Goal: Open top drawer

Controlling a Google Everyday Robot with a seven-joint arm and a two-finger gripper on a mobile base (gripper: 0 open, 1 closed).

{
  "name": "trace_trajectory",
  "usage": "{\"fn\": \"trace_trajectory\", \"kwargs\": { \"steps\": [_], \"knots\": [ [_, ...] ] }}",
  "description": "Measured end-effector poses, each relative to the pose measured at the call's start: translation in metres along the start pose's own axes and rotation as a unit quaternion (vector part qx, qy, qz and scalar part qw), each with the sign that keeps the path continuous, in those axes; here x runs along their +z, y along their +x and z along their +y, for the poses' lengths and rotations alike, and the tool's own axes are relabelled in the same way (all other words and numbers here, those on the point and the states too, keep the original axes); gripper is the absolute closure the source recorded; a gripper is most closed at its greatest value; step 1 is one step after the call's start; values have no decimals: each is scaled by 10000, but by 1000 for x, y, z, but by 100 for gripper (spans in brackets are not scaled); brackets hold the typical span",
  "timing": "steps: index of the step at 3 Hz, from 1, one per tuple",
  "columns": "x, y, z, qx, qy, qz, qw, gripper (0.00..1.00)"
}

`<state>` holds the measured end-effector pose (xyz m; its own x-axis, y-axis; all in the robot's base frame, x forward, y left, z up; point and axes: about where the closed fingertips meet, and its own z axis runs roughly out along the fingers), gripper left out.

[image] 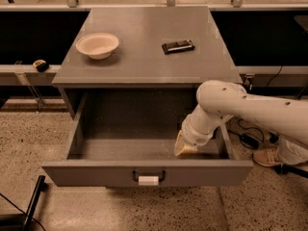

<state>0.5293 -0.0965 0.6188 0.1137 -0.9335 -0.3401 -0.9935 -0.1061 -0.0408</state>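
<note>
Camera view: hand (185, 149) inside top drawer (91, 173)

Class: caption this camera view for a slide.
White robot arm's gripper sits inside the open wide grey top drawer, by its front wall.

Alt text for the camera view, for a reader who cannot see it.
The grey top drawer stands wide open, with the robot's hand reaching down inside it near the front right corner. The drawer's dark handle carries a small white tag. On the cabinet top sit a pale bowl and a small dark flat object.
</note>
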Motion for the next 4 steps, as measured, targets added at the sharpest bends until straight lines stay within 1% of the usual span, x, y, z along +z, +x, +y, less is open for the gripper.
{"fn": "trace_trajectory", "kwargs": {
  "steps": [1, 2, 3, 4],
  "knots": [
    [1, -3, 42, -91, -362, -110, 9992, 99],
    [1, -3, 41, -91, -362, -111, 9992, 100],
    [-19, -3, 60, -77, -173, -502, 9986, 99],
    [-80, 9, 70, 21, 709, -1358, 9882, 96]
  ]
}}
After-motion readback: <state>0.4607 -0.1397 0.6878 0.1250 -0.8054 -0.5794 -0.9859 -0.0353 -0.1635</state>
